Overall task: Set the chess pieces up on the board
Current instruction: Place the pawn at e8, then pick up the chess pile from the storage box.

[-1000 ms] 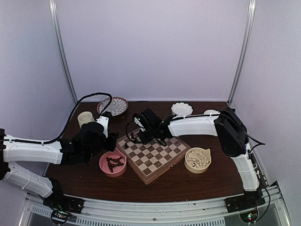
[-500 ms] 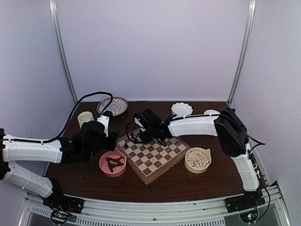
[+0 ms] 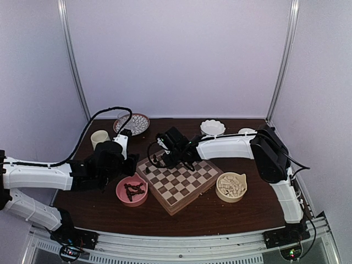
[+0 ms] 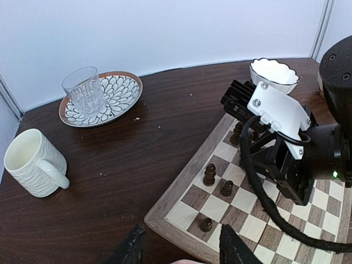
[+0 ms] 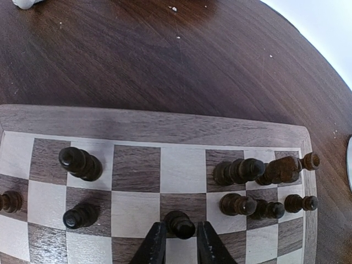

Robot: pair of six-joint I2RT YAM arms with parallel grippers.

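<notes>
Right gripper (image 5: pixel 180 226): straddles a carved dark pawn (image 5: pixel 179 221); pinching or loose, I cannot tell
Left gripper (image 4: pixel 182 232): spread, fingers cropped at 6 o'clock
Board (image 5: pixel 137 118): checked wood

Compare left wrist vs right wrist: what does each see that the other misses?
Left wrist only: cream mug, glass on a patterned plate, and the right arm's wrist over the board. Right wrist only: the right gripper, fingers either side of a dark piece, plus a tight cluster of dark pieces at the board's right end. Both: the board, dark pieces standing on it, the dark wooden table. White slivers at the right wrist's frame edges are unidentifiable.
</notes>
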